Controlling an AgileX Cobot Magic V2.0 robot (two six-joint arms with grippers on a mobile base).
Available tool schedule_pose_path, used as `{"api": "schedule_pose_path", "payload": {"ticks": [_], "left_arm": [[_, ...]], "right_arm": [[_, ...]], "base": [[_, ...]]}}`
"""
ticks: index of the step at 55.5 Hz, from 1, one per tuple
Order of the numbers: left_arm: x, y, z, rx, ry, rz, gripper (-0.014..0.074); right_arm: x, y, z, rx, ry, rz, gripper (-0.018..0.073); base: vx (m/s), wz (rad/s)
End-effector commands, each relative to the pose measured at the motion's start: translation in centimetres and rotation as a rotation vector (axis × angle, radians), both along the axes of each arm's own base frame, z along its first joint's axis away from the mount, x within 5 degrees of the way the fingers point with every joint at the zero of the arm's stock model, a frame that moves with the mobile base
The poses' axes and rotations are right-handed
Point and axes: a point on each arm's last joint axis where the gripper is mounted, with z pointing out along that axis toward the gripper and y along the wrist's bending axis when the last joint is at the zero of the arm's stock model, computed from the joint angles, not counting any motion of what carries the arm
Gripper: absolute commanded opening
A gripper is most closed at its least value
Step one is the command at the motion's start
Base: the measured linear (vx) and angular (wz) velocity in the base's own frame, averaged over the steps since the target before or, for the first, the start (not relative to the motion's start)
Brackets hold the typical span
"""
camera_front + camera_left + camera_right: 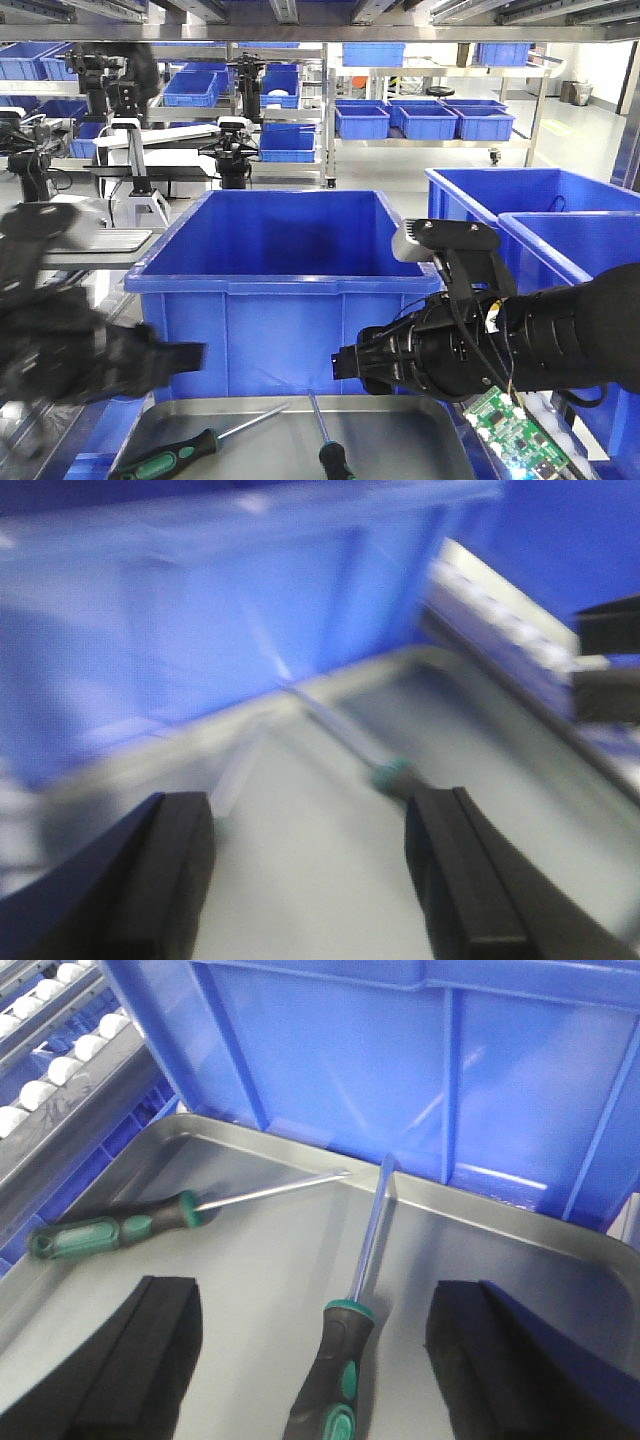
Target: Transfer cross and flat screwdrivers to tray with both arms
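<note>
From the front, both black-and-green-handled screwdrivers with long silver shafts already lie in the wide shallow grey metal tray (420, 420) at the foot of the scene: one (190, 448) slants across the left half, the other (325, 435) runs nearly straight toward the tray's far rim, its handle cut off by the bottom edge. I would judge the placing done and the step in hand to be the pull-back; what the next move calls for is simply lifting both arms clear without nudging either tool. The left gripper (185, 362) hangs blurred above the tray's left side, the right gripper (350, 362) above its middle, a green circuit board showing beneath the arm. Behind the tray stands a big deep blue plastic bin (280, 290) — nothing shows inside it from here — with more blue bins to the right. The left wrist view is smeared, yet the jaws stand spread with nothing between them, bare tray floor below and a hint of green handle (392, 775) ahead. The right wrist view is sharp — jaws wide apart and empty, the straighter screwdriver (345, 1345) lying between them on the tray, the slanted one (120, 1228) off to the side, their tips close by the far rim under the bin wall.
</note>
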Motion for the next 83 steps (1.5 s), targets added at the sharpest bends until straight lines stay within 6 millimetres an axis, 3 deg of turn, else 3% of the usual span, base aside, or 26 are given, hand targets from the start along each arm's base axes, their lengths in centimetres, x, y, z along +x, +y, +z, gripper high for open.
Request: {"api": "schedule_pose_path", "payload": {"ticks": [1,4,18,19,32,40,76,83], "left_arm": [[-2.0,1.6,1.1,-0.084,-0.179,0.099,0.0474],[-3.6,2.7,0.5,-0.116,-0.25,0.152,0.0425],[-10.8,7.7,-6.5,-0.141,-0.506,0.312,0.0129],[-13.1,9.5,-9.5,-0.126,-0.544,0.419,0.0006],[-16.1,11.0,-15.5,-0.111,-0.608,0.539,-0.0007],[-17.2,10.9,-15.9,-0.114,-0.61,0.529,-0.0007],[-17.0,10.9,-16.2,-0.104,-0.579,0.527,-0.0006],[-17.0,10.9,-16.2,-0.104,-0.579,0.527,-0.0006]], "right_arm": [[-0.2,-0.3,2.4,0.053,-0.11,-0.016,0.0552],[-0.3,-0.3,2.4,0.052,-0.108,-0.015,0.0552],[-0.3,-0.3,2.4,0.05,-0.105,-0.014,0.0552],[-0.3,-0.3,2.4,0.05,-0.105,-0.014,0.0552],[-0.3,-0.3,2.4,0.05,-0.104,-0.014,0.0552],[-0.3,-0.3,2.4,0.05,-0.104,-0.014,0.0552],[-0.2,-0.3,2.1,0.047,-0.096,-0.014,0.0552],[-1.5,-1.2,3.0,0.032,-0.146,-0.013,0.0536]], "base": [[0.0,0.0],[0.0,0.0],[0.0,0.0],[0.0,0.0],[0.0,0.0],[0.0,0.0],[0.0,0.0],[0.0,0.0]]}}
